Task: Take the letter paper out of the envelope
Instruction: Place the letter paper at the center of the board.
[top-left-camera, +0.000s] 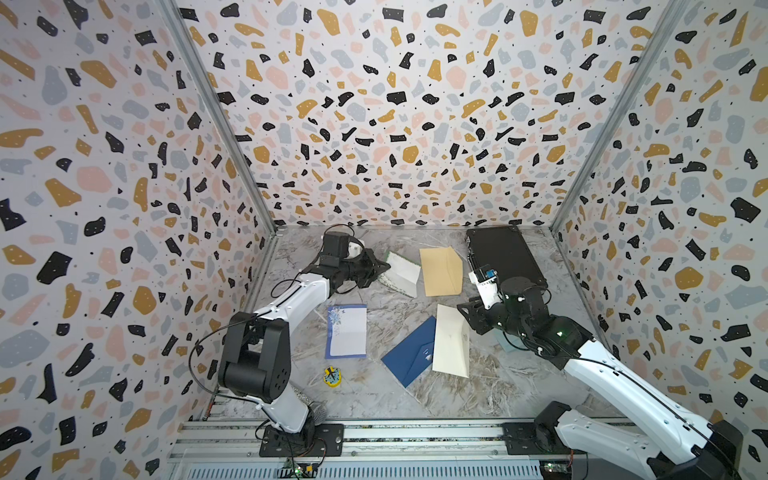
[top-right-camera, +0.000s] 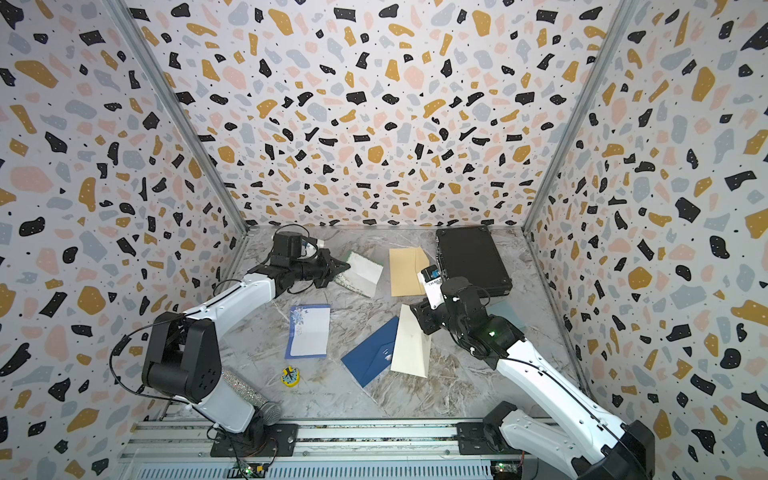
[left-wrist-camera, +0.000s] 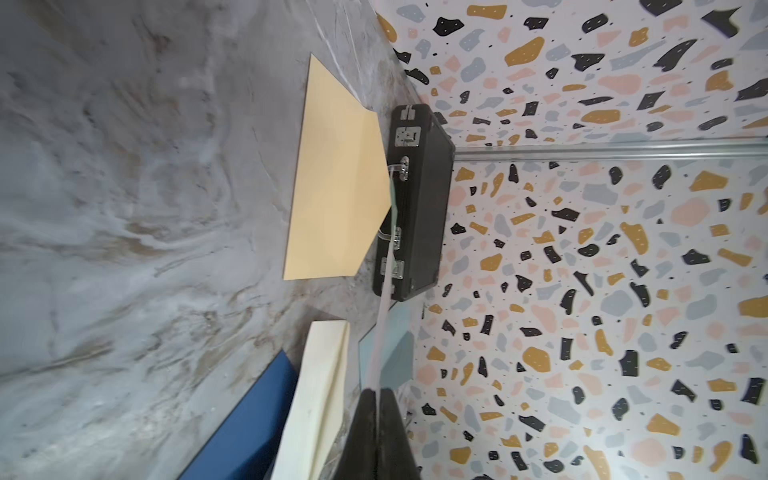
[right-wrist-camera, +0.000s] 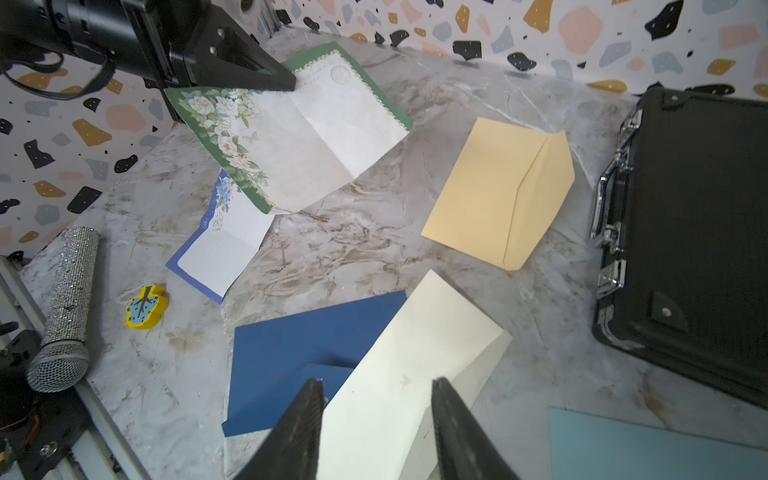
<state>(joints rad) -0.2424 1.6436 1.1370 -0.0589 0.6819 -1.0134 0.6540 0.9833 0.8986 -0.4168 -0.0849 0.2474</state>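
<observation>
A marble-patterned table (top-left-camera: 374, 399) sits inside three speckled terrazzo walls, seen from above in both top views.

Toward the upper centre of the table, the left gripper (top-left-camera: 383, 266) is clamped on the middle of an edge of the letter paper (top-left-camera: 403, 272). This is an unfolded white sheet with a green border and white flowers. The right wrist view shows the black fingers pinching its edge by the fold. The sheet is free of every envelope. It lies just left of a tan envelope (top-left-camera: 440, 272), which is flat on the table with its flap open.

Lower and to the right, the right gripper (right-wrist-camera: 376, 384) has its fingers spread apart and grips nothing. They stand by the far end of a cream envelope (top-left-camera: 451, 345); I cannot tell whether they touch it. That envelope partly overlaps a dark blue envelope (top-left-camera: 409, 353) on its left.

At centre left, a blue-bordered sheet (top-left-camera: 347, 332) lies flat, with a small yellow toy (top-left-camera: 332, 377) below it. A black case (top-left-camera: 505, 257) fills the upper right corner of the table. In the right wrist view, a glittery microphone (right-wrist-camera: 68, 307) rests at the lower left and a pale blue sheet (right-wrist-camera: 648, 444) at the lower right.
</observation>
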